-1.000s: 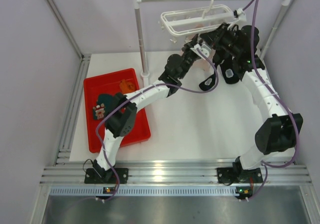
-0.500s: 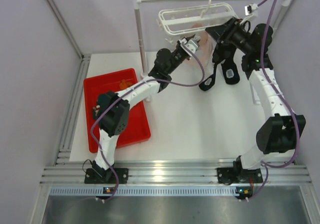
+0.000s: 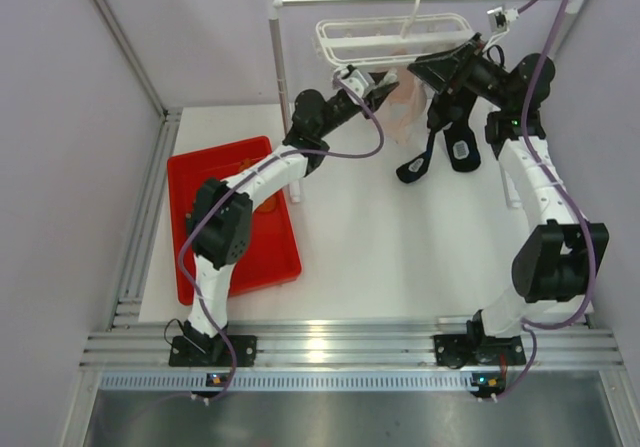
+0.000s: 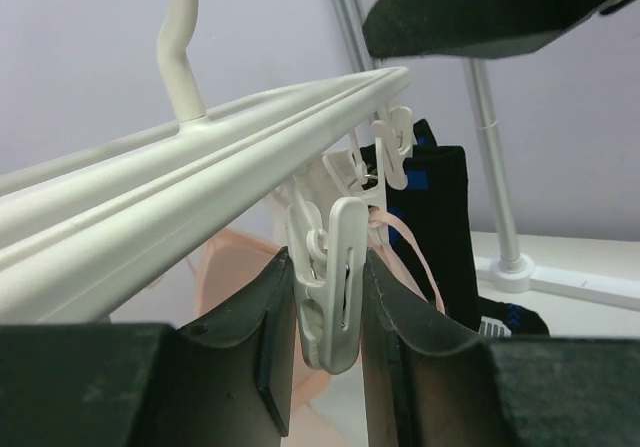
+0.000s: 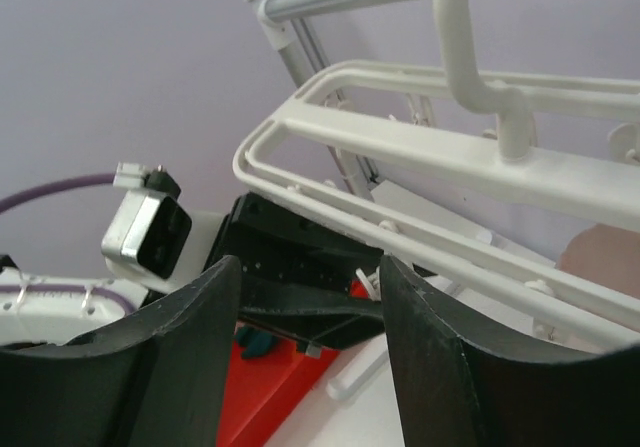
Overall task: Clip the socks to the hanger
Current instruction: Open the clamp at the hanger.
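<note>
The white hanger (image 3: 395,39) hangs by its hook from the metal rail. My left gripper (image 4: 327,267) reaches up under its near edge and is shut on one dangling white clip (image 4: 338,297), both fingers pressing its sides. In the top view the left gripper (image 3: 378,85) is below the frame's left half. My right gripper (image 5: 308,267) stands open and empty beside the frame's right end (image 3: 432,69). One dark teal sock (image 5: 250,342) lies in the red tray (image 5: 290,392). The orange socks are partly out of view behind my left arm.
A pale pink sock (image 3: 405,112) and black socks (image 3: 462,147) hang from the hanger between the two grippers. The rail stand's post (image 3: 282,87) rises just left of my left arm. The red tray (image 3: 190,182) lies at the table's left.
My right gripper has opened and drawn back up to the right. My left gripper has turned with its fingers almost in place under the hanger and the hanger has shifted slightly left.
</note>
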### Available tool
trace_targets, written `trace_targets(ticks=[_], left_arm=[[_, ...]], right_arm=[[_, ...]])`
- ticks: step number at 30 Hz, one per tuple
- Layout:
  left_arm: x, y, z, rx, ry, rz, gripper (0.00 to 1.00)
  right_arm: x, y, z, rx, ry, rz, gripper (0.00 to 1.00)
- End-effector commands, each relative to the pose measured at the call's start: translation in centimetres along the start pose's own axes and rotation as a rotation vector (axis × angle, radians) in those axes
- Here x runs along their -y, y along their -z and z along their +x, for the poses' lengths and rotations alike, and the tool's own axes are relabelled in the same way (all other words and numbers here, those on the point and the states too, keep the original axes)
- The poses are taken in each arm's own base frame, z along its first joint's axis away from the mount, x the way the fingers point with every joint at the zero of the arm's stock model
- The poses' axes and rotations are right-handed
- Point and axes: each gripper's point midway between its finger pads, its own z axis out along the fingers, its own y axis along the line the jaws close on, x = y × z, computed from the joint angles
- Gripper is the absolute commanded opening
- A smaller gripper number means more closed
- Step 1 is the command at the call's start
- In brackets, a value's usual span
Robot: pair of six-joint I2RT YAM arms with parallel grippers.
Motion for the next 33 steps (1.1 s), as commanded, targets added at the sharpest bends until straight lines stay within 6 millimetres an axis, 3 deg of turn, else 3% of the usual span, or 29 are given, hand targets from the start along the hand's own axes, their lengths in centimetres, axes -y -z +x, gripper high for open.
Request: trace_targets(ticks=[1, 6, 13, 20, 33], left_arm=[[1.0, -0.2, -4.8, 0.114, 0.028, 0.114, 0.00], [1.3, 0.1, -5.3, 0.131, 0.052, 0.158, 0.00], [2.6, 0.5, -6.0, 0.149, 0.086, 0.257, 0.00], [3.0, 0.4, -6.0, 0.143, 0.105, 0.281, 0.00], [4.0, 0.5, -5.6, 0.124, 0.128, 0.343, 0.00]], right_arm=[[-1.0, 0.0, 1.0, -0.035, 0.092, -0.093, 0.57], [-0.2, 0.5, 2.8, -0.065, 0.135, -0.090, 0.58], [0.7, -0.1, 3.0, -0.049, 0.165, -0.074, 0.59], [-0.4, -1.3, 2.9, -0.026, 0.176, -0.125, 0.64], [-1.4, -2.7, 3.0, 0.015, 0.192, -0.161, 0.65]])
